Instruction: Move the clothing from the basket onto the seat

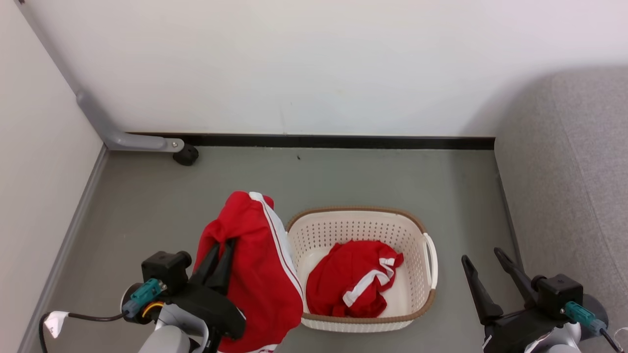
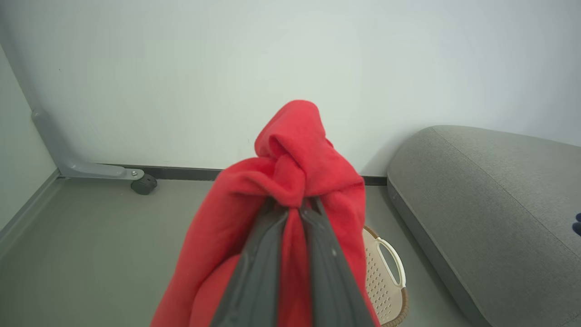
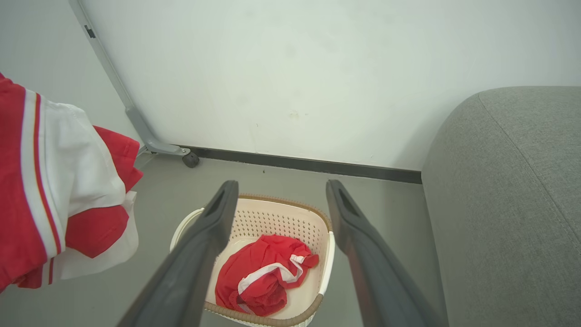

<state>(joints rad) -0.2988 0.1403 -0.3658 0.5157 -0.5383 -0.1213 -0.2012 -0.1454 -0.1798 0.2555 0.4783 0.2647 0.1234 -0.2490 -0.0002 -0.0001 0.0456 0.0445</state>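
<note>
My left end effector [image 1: 223,246] pinches a soft red white-striped garment [image 1: 260,274] at lower left; my right end effector [image 1: 482,255] stands spread.

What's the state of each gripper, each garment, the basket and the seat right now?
left gripper: shut on the lifted garment
lifted garment: hanging from the left gripper, outside the basket
second garment: crumpled on the basket's floor
basket: upright on the floor, one garment inside
right gripper: open, holding nothing
seat: bare where visible
</note>
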